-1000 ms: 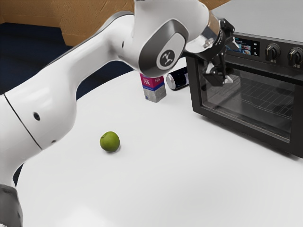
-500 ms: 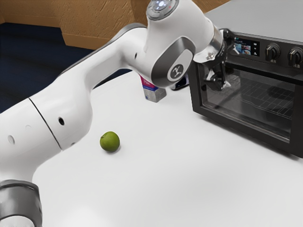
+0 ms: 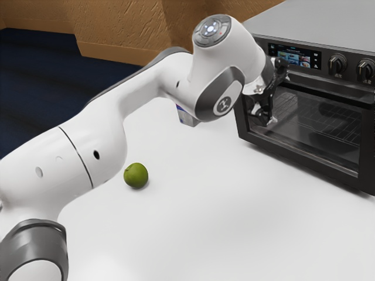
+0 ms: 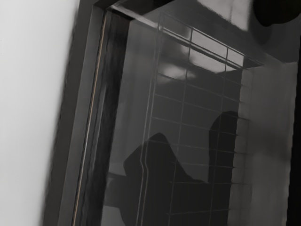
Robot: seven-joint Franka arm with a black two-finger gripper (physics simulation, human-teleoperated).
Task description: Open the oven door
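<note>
And here's the gripper (image 3: 279,98), fingers spread wide with nothing between them, up by the door (image 3: 325,126) on the front of the oven (image 3: 319,26), which sits shut, so the reach looks well along, while gaining a hold and swinging it open are all to come!

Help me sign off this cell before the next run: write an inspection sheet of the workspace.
Surface: white table, smooth, curved edge
Job's things: oven door, looks shut; oven stands on the table
Clutter: green fruit; box, partly hidden behind the arm
Hand: the hand looks open, close to the door's front
Cables: nothing seen
Surroundings: tan wall, dark blue floor
</note>
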